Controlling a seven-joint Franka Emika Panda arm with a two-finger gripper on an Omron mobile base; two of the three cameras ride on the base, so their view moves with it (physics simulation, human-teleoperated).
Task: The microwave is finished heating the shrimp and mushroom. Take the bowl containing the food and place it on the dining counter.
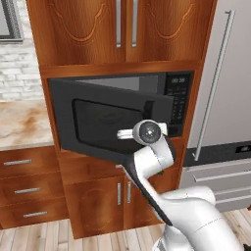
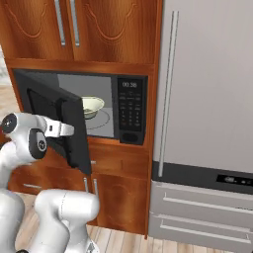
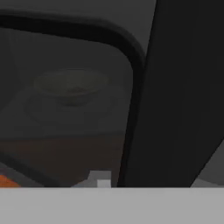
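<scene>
From my remote seat, the two-finger gripper [image 2: 69,129] sits pressed close against the outer face of the large black microwave's dark glass door [image 2: 57,123], near the door's free edge; its fingers are hidden, so I cannot tell whether they are apart or together. In the hand view the camera looks through the tinted glass from right beside the door's frame.

The door stands swung partly open on the microwave [image 2: 111,106], hinged at its left side. Inside the microwave's grey cavity, toward the middle of its floor, rests the wide, shallow pale cream-green ceramic bowl [image 2: 92,106], upright; through the glass it shows dimly in the hand view [image 3: 70,85]. What lies in the bowl is too small to make out.

Right of the cavity is the microwave's keypad panel [image 2: 131,111]. Reddish-brown wood cabinets [image 1: 122,29] sit above the microwave and below it, and a tall grey refrigerator [image 2: 207,99] stands just beside the microwave, on its right.
</scene>
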